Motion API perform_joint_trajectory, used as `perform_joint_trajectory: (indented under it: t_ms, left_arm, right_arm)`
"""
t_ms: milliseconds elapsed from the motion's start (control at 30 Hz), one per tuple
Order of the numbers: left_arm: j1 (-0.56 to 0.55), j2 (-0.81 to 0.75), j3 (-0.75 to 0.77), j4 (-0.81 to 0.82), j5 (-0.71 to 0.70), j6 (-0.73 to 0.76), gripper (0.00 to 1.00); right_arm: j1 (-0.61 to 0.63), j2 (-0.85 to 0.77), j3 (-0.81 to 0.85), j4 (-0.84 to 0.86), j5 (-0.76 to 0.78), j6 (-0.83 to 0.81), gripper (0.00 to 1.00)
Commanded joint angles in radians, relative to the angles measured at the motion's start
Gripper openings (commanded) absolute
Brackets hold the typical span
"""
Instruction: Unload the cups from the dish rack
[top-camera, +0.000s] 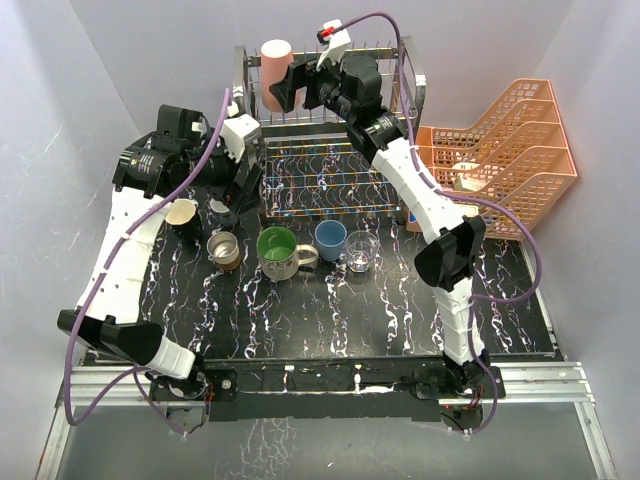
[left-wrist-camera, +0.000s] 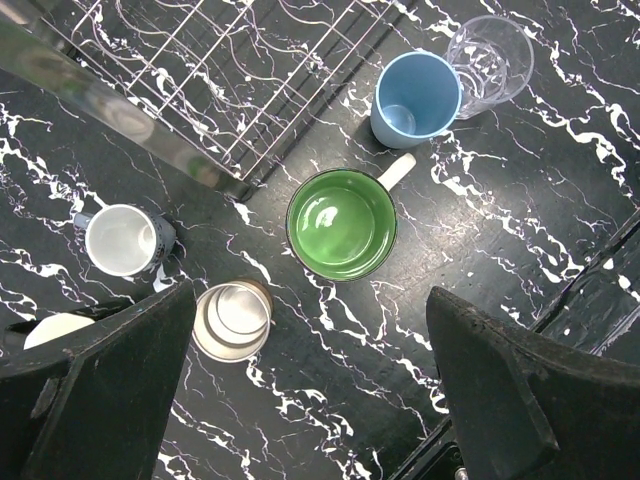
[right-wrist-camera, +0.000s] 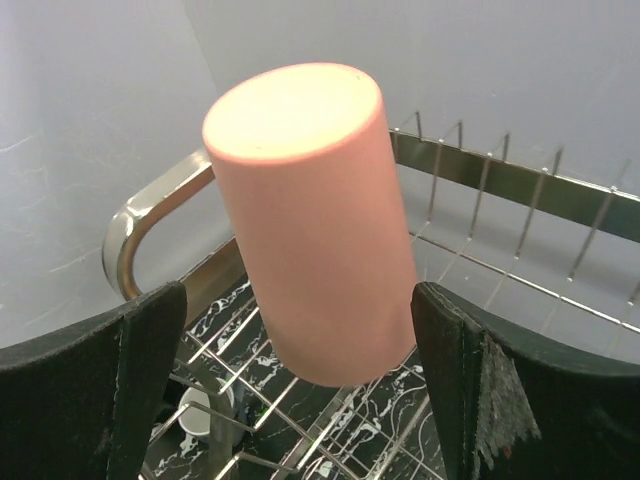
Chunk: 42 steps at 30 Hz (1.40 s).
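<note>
The salmon-pink tumbler (top-camera: 274, 60) stands upside down on the upper tier of the chrome dish rack (top-camera: 330, 175). My right gripper (top-camera: 291, 88) is open, its fingers either side of the tumbler (right-wrist-camera: 315, 220), the right finger (right-wrist-camera: 470, 380) very close to it. On the table stand the black cup with cream inside (top-camera: 182, 213), the small grey cup (left-wrist-camera: 122, 240), the brownish metallic cup (left-wrist-camera: 232, 320), the green-inside mug (left-wrist-camera: 342, 223), the light-blue tumbler (left-wrist-camera: 415, 97) and the clear glass (left-wrist-camera: 490, 55). My left gripper (left-wrist-camera: 310, 400) is open and empty above them.
Orange lattice trays (top-camera: 510, 150) stand right of the rack. The rack's lower tier (left-wrist-camera: 200, 90) lies just behind the row of cups. The rack's chrome handle loop (right-wrist-camera: 135, 225) curves left of the tumbler. White walls close in the table on three sides.
</note>
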Motion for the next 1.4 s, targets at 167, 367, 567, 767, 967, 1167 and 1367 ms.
perform_joint_trajectory:
  t_ms: [167, 367, 567, 767, 967, 1167, 1367]
  left_arm:
    - [0.007, -0.053, -0.015, 0.045, 0.018, -0.047, 0.97]
    - [0.007, -0.05, -0.007, 0.026, 0.017, -0.037, 0.97]
    - [0.007, -0.045, 0.005, 0.027, 0.013, -0.045, 0.97]
    - [0.006, -0.032, 0.034, 0.025, 0.007, -0.066, 0.97]
    - [0.007, -0.028, 0.042, 0.039, -0.019, -0.073, 0.97]
    - [0.007, 0.003, 0.091, 0.033, -0.054, -0.064, 0.97]
    - [0.007, -0.012, 0.071, 0.05, -0.057, -0.055, 0.97]
  right_arm:
    - [0.028, 0.088, 0.081, 0.181, 0.02, -0.048, 0.97]
    - [0.033, 0.131, 0.094, 0.238, 0.038, -0.087, 0.91]
    - [0.032, 0.174, 0.135, 0.293, 0.028, -0.148, 0.91]
    - [0.023, 0.196, 0.127, 0.334, -0.018, -0.179, 0.89]
    - [0.015, 0.205, 0.129, 0.358, -0.063, -0.171, 0.74]
    - [0.012, 0.161, 0.105, 0.396, -0.047, -0.145, 0.6]
    - [-0.004, 0.104, 0.09, 0.438, -0.037, -0.079, 0.43]
